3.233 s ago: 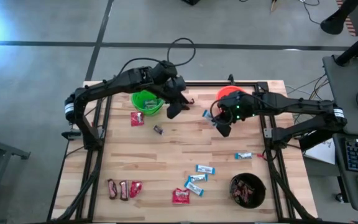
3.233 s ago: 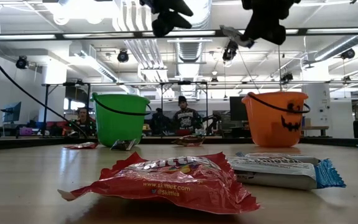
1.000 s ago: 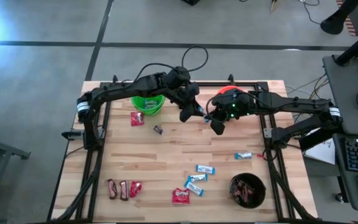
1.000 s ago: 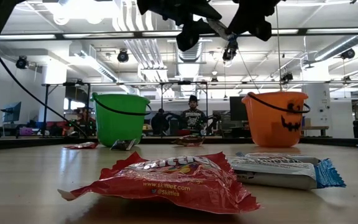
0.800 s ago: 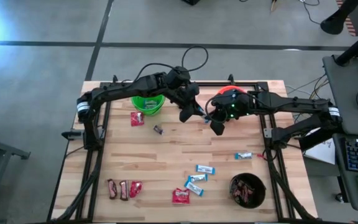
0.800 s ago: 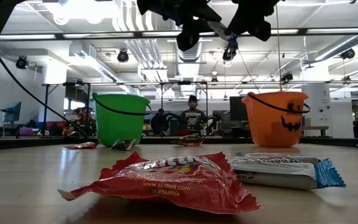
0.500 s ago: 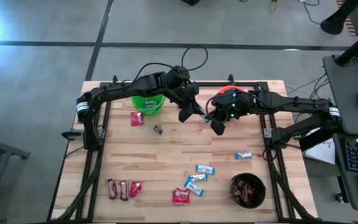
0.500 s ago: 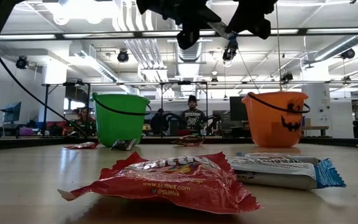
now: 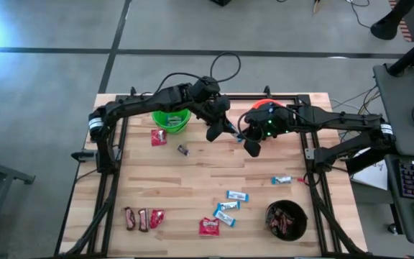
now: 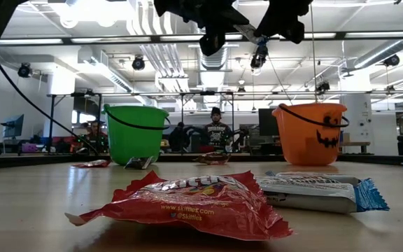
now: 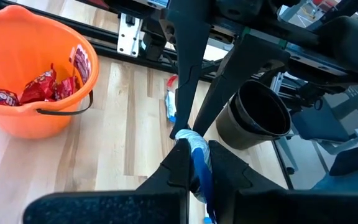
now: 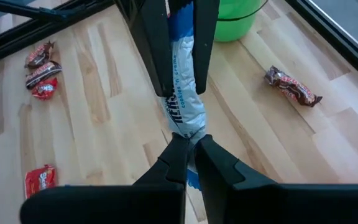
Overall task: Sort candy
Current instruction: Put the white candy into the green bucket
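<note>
Light-blue-and-white bar (image 12: pixel 185 102): pinched at opposite ends by left tool (image 9: pixel 223 128) and right tool (image 9: pixel 244 137), above far-centre bench (image 9: pixel 192 187). Risk: wrapper tearing if both pulled.

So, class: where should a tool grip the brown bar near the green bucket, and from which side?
Across the brown bar's narrow middle, from straight above: it lies flat, long and thin, with bare wood around it. The left tool and right tool are both shut on the blue bar.
</note>
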Robot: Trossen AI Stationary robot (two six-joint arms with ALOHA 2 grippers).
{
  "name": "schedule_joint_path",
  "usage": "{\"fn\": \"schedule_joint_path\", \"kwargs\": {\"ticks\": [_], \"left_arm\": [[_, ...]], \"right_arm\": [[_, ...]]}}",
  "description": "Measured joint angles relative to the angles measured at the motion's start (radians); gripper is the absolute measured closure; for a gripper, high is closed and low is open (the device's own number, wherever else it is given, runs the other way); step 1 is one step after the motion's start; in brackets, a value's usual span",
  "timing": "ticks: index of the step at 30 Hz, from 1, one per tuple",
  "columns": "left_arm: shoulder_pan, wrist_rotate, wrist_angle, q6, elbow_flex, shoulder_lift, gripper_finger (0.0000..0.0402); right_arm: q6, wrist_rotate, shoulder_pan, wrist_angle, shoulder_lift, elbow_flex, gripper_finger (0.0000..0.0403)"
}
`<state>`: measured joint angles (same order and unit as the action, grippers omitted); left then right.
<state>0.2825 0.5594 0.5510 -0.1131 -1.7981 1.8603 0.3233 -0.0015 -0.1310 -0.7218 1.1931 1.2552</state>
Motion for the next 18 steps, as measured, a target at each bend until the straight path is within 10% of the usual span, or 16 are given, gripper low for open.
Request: {"fn": "schedule_joint_path", "kwargs": {"ticks": [13, 18], "left_arm": [[0.008, 0.003, 0.084, 0.055, 0.0, -0.001, 0.0394], [0.011, -0.146, 0.23, 0.134, -0.03, -0.002, 0.0394]], "right_arm": [[-0.032, -0.021, -0.001, -0.005, -0.001, 0.0, 0.0312], [-0.033, -0.02, -0.001, -0.006, -0.002, 0.0, 0.0283]]}}
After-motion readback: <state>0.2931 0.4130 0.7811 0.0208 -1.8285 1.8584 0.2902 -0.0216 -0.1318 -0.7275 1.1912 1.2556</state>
